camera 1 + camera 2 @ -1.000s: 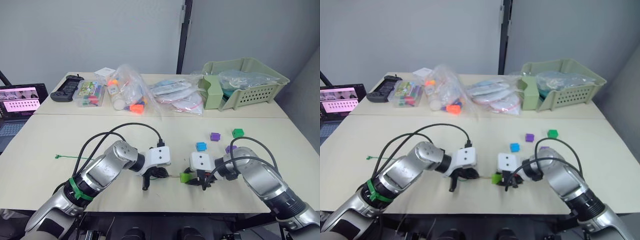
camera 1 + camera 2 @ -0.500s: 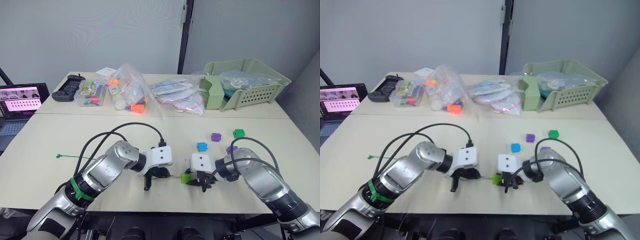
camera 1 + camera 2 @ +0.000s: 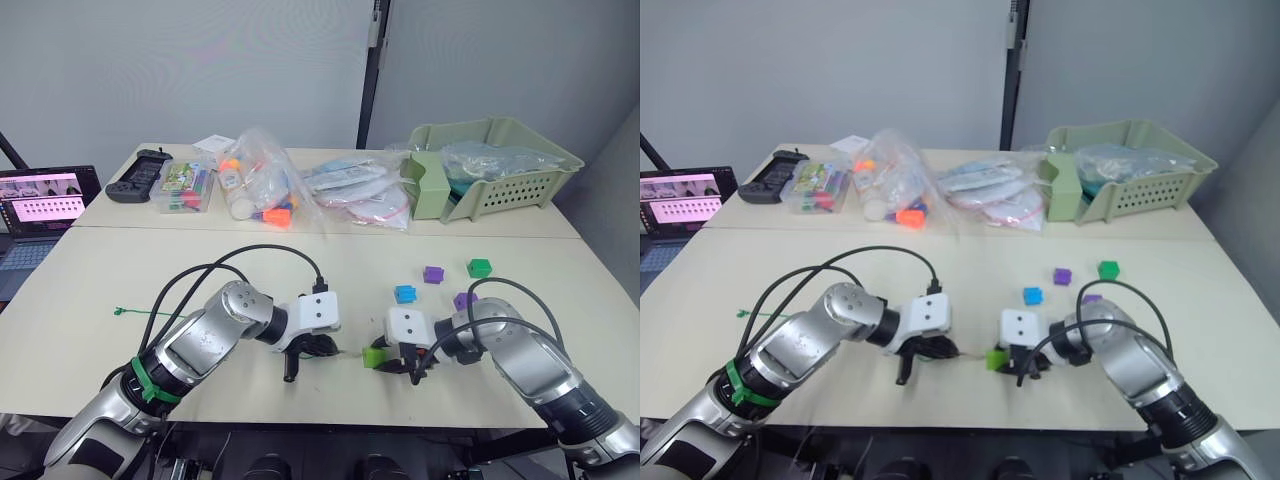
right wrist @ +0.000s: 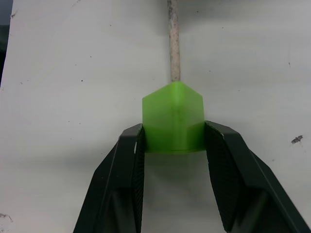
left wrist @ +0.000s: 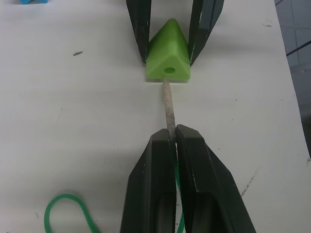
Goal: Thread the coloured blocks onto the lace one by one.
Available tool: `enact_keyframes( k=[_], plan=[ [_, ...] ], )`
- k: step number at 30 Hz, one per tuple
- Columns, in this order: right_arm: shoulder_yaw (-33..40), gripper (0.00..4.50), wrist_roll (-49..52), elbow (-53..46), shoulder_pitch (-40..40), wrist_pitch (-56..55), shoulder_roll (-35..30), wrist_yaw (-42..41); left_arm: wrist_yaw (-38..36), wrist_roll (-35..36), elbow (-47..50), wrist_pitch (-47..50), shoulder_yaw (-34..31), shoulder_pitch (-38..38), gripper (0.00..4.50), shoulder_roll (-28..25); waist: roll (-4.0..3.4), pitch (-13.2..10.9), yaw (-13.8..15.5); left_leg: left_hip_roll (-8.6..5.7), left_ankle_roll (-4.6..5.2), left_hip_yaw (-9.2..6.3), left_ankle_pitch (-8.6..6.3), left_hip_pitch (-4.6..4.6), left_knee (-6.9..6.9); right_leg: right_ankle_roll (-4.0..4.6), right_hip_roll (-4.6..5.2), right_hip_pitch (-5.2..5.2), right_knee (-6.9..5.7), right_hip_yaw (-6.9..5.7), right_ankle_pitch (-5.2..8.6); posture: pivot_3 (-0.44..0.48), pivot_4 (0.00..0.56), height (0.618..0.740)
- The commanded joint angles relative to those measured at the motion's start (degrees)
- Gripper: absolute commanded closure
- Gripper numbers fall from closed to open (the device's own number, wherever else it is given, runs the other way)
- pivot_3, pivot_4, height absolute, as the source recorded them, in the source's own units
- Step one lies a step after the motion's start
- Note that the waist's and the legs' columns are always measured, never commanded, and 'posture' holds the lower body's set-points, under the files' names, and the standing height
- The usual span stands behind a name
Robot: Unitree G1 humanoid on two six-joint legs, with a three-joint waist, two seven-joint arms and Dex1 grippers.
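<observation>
No block looks fully strung yet; the first is only at the point of being threaded. From the robot's left, the lace (image 3: pixel 150 316) starts at its small green tab end near the surface's (image 3: pixel 90 290) left edge and runs in under the left arm. The left pincer (image 5: pixel 171 141) is clamped on the lace just behind its pale stiff tip (image 5: pixel 168 104), which points at, and reaches or just enters, the hole in the lime green wedge (image 5: pixel 168 57). The right pincer (image 4: pixel 174 138) grips that wedge from both sides, low over the near middle of the surface.

Still loose on the surface, to the right and farther back, are a blue cube (image 3: pixel 404 293), a purple cube (image 3: pixel 432 273), a second purple cube (image 3: pixel 463 299) close against the right arm, and a dark green cube (image 3: pixel 479 267). I judge four blocks wait after this one.

Along the far edge sit a laptop (image 3: pixel 35 205), a black controller (image 3: pixel 137 175), clear bags of toys (image 3: pixel 255 185), and a pale green basket (image 3: pixel 490 165), all well apart from the work. Nothing lies between tip and wedge; the black cables (image 3: pixel 240 265) loop above the arms, not across the lace's path.
</observation>
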State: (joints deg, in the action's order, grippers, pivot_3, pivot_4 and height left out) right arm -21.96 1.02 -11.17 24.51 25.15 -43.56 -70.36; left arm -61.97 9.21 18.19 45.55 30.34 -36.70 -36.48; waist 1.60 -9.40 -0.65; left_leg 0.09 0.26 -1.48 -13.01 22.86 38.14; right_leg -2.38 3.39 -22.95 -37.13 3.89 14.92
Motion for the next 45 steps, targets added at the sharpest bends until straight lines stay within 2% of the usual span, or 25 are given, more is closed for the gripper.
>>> enact_keyframes(
  k=[1,24,32,42,45],
  plan=[
    [-3.3,3.19,-1.9,2.6,-1.7,1.3,-0.7,-0.7,0.1,0.7,2.2,-0.4,-1.6,-0.1,4.5,-0.3,0.0,0.0,0.0,0.0,0.0,0.0,0.0,0.0,0.0,0.0,0.0,0.0,0.0,0.0,0.0,0.0,0.15,0.74],
    [-3.4,3.19,-2.0,4.7,-1.2,0.3,-0.7,-1.2,0.7,1.4,3.4,0.9,-2.2,-0.7,4.5,0.0,0.0,0.0,0.0,-0.04,0.0,-0.04,0.0,-0.38,0.01,-0.06,0.02,0.58,0.15,-0.1,0.04,0.0,0.15,0.74],
    [-3.8,3.19,-1.4,2.6,-0.4,2.2,0.2,-1.1,0.7,1.6,2.0,-0.4,-1.3,-0.9,4.5,1.0,0.0,0.0,0.0,-0.04,0.0,-0.04,0.0,-0.45,0.01,-0.08,0.03,0.64,0.16,-0.1,0.05,0.0,0.15,0.74],
    [-4.4,3.19,-1.1,-0.4,0.4,5.6,1.5,-0.3,2.0,-0.4,-3.1,-2.8,1.2,-2.5,4.5,7.4,0.01,0.0,-0.1,-0.03,0.0,-0.03,0.0,-0.47,0.0,-0.08,0.02,0.65,0.15,-0.1,0.05,0.0,0.15,0.74],
    [-4.3,3.19,-1.1,-0.8,0.4,6.3,1.9,0.0,2.5,-0.6,-5.8,-4.6,2.4,-2.7,4.5,10.9,0.01,0.0,-0.1,-0.03,0.0,-0.04,0.0,-0.47,0.0,-0.08,0.01,0.64,0.14,-0.1,0.05,0.0,0.15,0.74]
  ],
)
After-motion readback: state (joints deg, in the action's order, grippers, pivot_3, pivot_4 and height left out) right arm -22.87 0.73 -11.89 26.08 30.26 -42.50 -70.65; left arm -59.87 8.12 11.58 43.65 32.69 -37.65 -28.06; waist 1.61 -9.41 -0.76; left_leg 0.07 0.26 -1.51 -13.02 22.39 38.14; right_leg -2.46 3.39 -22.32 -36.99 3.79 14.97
